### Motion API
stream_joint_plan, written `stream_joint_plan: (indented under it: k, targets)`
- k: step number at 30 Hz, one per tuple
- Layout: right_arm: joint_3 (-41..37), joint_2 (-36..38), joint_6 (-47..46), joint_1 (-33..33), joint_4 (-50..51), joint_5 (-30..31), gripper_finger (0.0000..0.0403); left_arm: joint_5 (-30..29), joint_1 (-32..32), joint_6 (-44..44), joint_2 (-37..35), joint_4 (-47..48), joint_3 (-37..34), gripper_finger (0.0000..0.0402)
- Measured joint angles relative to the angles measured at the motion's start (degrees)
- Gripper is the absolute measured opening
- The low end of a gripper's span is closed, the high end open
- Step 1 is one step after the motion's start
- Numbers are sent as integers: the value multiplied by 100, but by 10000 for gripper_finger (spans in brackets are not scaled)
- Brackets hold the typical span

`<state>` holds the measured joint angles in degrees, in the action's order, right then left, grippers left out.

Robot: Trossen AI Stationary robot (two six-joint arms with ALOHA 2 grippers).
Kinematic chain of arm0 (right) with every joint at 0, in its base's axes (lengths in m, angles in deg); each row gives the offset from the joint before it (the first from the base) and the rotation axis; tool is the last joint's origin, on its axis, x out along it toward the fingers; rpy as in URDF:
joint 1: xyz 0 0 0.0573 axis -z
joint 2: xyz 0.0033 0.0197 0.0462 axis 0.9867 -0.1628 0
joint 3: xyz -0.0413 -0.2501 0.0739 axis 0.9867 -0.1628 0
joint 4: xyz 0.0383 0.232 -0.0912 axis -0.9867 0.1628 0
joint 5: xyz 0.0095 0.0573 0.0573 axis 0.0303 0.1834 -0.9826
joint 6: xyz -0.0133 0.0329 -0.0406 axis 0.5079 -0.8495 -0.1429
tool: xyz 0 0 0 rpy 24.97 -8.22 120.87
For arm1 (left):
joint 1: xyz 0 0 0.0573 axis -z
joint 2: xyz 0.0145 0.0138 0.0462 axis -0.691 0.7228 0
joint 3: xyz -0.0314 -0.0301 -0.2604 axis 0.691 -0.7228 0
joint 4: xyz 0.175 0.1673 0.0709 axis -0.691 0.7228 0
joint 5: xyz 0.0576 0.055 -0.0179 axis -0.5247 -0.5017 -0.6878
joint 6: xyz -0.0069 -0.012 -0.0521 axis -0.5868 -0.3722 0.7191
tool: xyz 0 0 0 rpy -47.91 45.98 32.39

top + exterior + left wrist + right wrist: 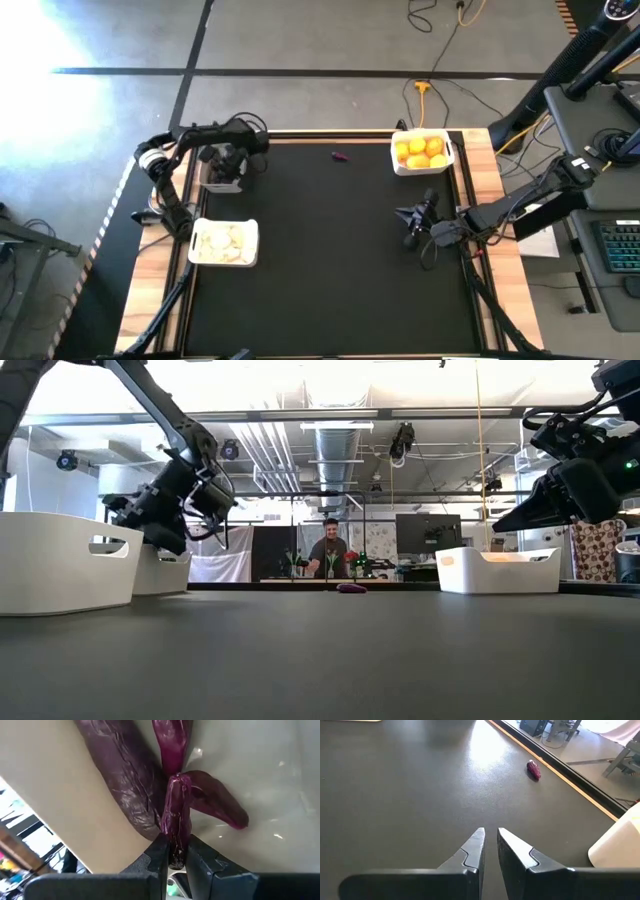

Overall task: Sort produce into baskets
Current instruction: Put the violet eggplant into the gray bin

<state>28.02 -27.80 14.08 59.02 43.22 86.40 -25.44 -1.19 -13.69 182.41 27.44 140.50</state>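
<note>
My left gripper [224, 165] is over the greyish basket [221, 185] at the table's far left, shut on a small purple eggplant piece [178, 805]. Other dark purple pieces [125, 785] lie on the basket's pale floor [270, 765]. One more purple piece [340, 156] lies on the black table near the far edge. A white basket of whitish bulbs [224, 243] stands at the left. A white basket of yellow and orange citrus [423, 152] stands at the far right. My right gripper [412, 215] hangs shut over the table's right side, holding nothing. My left gripper pinches the near end of the purple piece [176, 851] between its two fingers [159, 855], slanting down into the basket from above. The piece runs on along the fingers' line, and its far end reaches in among the other purple pieces; whether it rests on them I cannot tell.
The middle and near part of the black table [320, 270] lies between the baskets. A raised wooden rim [560, 775] runs along the far edge. Beyond the table a person [330, 550] sits in the room. Cables lie on the floor past the far edge.
</note>
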Motion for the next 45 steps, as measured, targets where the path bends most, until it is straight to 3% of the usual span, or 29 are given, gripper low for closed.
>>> stream_joint_plan:
  k: [9, 20, 23, 26, 32, 37, 45]
  targets:
    - [0, 0, -13, 1, -1, -4, 43, -287, 9, 213, 231, 307, 400, 40]
    - [0, 0, -6, 2, 1, -7, 43, -292, 17, 173, 231, 867, 388, 140]
    - [0, 0, -11, 2, 1, -7, 43, -526, 17, 174, 227, 1179, 472, 156]
    - [0, 0, -13, 2, -1, -7, 43, -903, 24, 329, 203, 1359, 636, 161]
    - [0, 0, 3, 12, -1, 0, 43, -886, 122, 357, 146, 1343, 1315, 158]
    - [0, 0, 3, 26, 1, 0, 43, -891, 365, -123, 146, 898, 2145, 155]
    - [0, 0, 3, 28, -1, 0, 43, -841, 1074, -2106, 160, -1246, 2752, 155]
